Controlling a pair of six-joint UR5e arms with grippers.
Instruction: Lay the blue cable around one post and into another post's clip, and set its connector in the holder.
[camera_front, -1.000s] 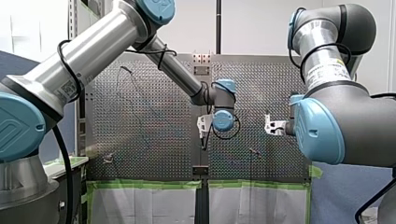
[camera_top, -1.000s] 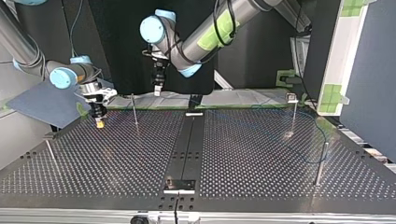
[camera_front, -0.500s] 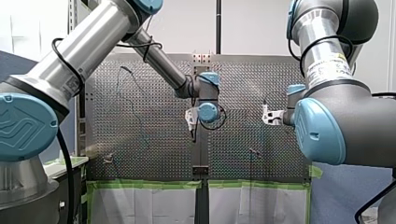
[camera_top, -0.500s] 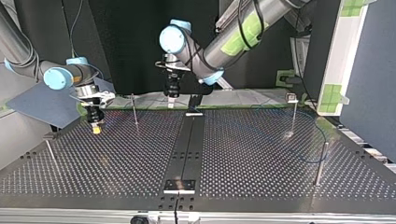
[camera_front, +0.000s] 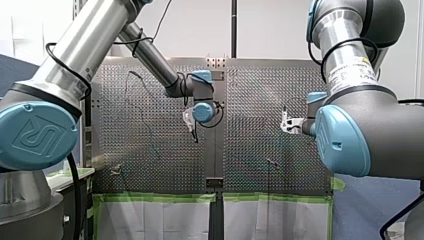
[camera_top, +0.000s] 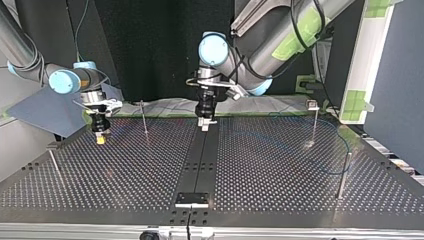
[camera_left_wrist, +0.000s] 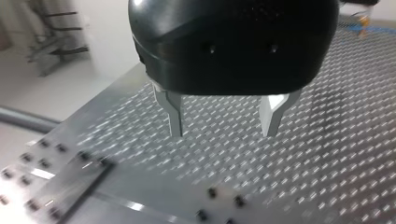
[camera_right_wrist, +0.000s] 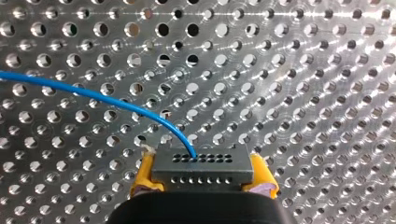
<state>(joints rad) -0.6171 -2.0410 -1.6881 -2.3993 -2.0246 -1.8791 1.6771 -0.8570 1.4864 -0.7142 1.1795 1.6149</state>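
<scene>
While clamped on the connector (camera_right_wrist: 202, 165) (blue cable (camera_right_wrist: 93, 95) attached) — my right jaws; my left jaws released.

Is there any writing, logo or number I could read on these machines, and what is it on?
A raised logo, seemingly a stylised "R": on the blue cap of my left arm, front view.
Sticker on my right arm: dark print and a yellow sign, too small to read.
Connector held in my right gripper: rows of holes, no writing.
Nothing else is legible.
</scene>
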